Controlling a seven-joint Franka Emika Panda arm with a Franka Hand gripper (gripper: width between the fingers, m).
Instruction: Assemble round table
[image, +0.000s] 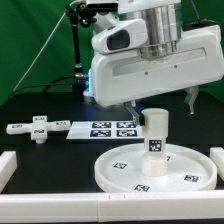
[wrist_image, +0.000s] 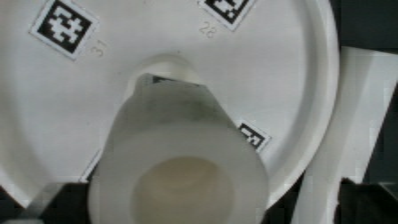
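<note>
The post (image: 157, 131) stands upright on the disc (image: 108, 160). Above it, the gripper (image: 162, 104) seems spread open, gripping nothing

A green backdrop (image: 35, 30) is hanging across the back of the scene, catching light near the top and shading darker toward the exterior view's left, where it is meeting the table. A thin dark stand (image: 77, 45) is rising in front of it. A black table surface (image: 40, 150) is filling the lower part of the exterior view and is taking almost no shine. White rails (image: 60, 205) are edging it along the near side and at both ends. The marker board (image: 105, 127) is lying flat on the black surface toward the back. In the wrist view a strip of the same black surface (wrist_image: 370, 120) is showing at one edge
</note>
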